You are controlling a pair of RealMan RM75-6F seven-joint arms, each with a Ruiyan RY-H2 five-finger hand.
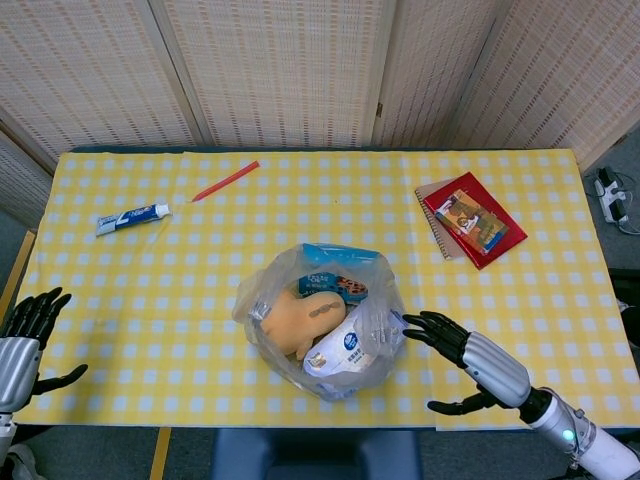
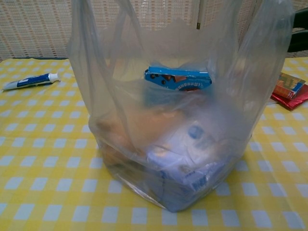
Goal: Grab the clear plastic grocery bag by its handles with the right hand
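The clear plastic grocery bag stands near the table's front edge, holding a blue cookie box, a tan soft item and white packets. In the chest view the bag fills the frame, its handles rising out of the top. My right hand is open, fingers spread, its fingertips just right of the bag's side; dark fingers show at the chest view's right edge. My left hand is open at the front left table edge, far from the bag.
A toothpaste tube and a red pen lie at the back left. A red book on a notebook lies at the back right. The yellow checked tablecloth covers the table.
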